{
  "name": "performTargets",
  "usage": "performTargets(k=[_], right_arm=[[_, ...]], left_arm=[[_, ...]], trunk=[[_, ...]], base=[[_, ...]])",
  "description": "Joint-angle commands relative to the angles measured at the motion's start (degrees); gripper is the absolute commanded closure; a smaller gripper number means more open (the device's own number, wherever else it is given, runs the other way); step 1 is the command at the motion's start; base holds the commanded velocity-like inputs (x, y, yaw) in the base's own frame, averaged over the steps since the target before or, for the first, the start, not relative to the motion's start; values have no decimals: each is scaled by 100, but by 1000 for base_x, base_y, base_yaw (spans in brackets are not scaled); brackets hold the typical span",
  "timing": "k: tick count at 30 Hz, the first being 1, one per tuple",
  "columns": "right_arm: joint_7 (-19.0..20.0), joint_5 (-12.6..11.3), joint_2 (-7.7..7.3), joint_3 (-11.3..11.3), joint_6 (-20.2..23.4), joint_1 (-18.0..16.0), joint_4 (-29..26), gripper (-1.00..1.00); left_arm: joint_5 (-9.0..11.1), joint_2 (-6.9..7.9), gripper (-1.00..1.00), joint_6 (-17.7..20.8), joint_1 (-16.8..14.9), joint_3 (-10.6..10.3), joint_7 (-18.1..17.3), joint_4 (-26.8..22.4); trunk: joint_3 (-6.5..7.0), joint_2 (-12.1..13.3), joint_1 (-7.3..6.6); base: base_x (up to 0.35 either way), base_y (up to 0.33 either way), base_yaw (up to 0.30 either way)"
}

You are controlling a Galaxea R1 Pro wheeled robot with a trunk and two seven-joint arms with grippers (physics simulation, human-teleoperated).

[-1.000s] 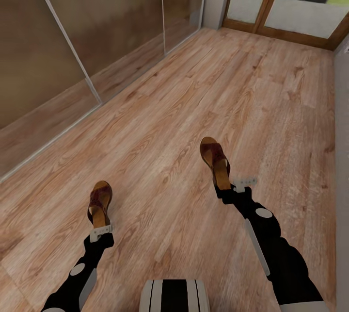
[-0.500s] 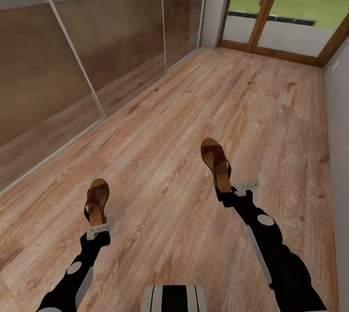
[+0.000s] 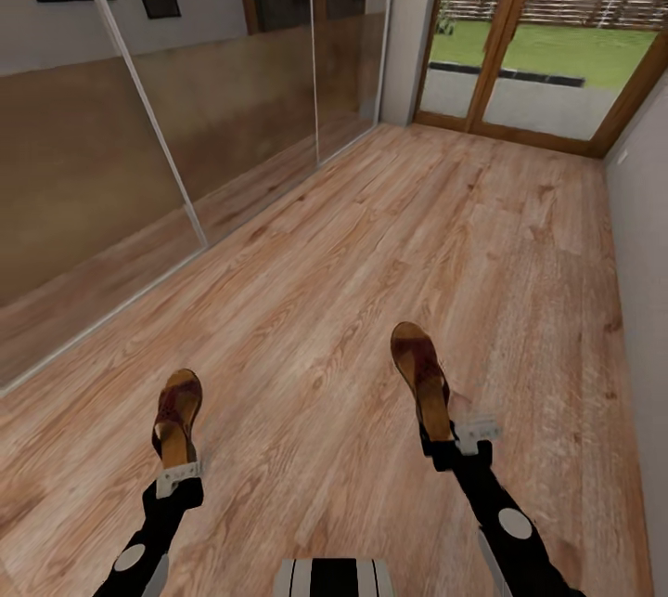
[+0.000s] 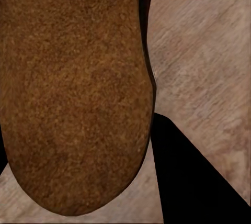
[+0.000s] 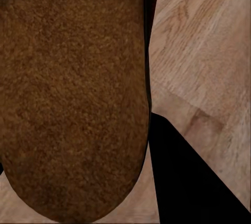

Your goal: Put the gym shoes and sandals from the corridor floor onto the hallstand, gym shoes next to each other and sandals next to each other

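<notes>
Brown leather at both tools. Left gripper [image 3: 176, 478] is closed on the heel of the left sandal [image 3: 176, 413]; right gripper [image 3: 456, 442] is clamped on the heel of the right sandal [image 3: 422, 380]. Both sandals point away from the robot, toes far, held out over the floor [image 3: 371, 244]; both wrist views show a tan insole [image 4: 73, 93] close up with planks beyond. The sandals sit well apart, one per arm. Left of the robot: a glass wall [image 3: 186, 114]. Far end: a glazed door [image 3: 520, 49] to a lawn.

Step judged: carry phase, both sandals in hand, rack not in sight. Next move calls for turning the base to find the rack, then setting the pair side by side.
</notes>
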Motion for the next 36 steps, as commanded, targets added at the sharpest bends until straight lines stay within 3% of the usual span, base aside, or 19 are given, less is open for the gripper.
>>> performTargets(k=[1,4,6,7,15,27,36], right_arm=[[-13,14,-4,6,-272,150,290,100],[-22,11,-11,0,-1083,330,1157,100],[-40,-7,-19,-47,-2745,390,2806,100],[-37,-11,-20,-110,-2922,391,3000,100],[-34,-16,-14,-470,-3255,394,3438,100],[-32,-17,-13,-533,-3280,394,3777,100],[-34,-17,-13,-538,-3287,394,3788,100]], left_arm=[[-23,-19,100,-57,103,21,0,38],[-53,-54,100,-166,344,-7,226,54],[-84,-73,100,-230,665,-43,323,84],[-88,-68,100,-281,718,-47,322,85],[-90,-73,100,-531,889,-59,317,88],[-108,-64,100,-588,955,-62,317,84],[-99,-66,100,-590,956,-62,318,88]], trunk=[[29,0,-4],[123,4,-11],[186,7,-17],[217,8,-19],[467,19,-40],[842,35,-71],[1085,395,-268]], base=[[0,0,0],[0,0,0],[0,0,0],[0,0,0],[0,0,0],[0,0,0],[0,0,0]])
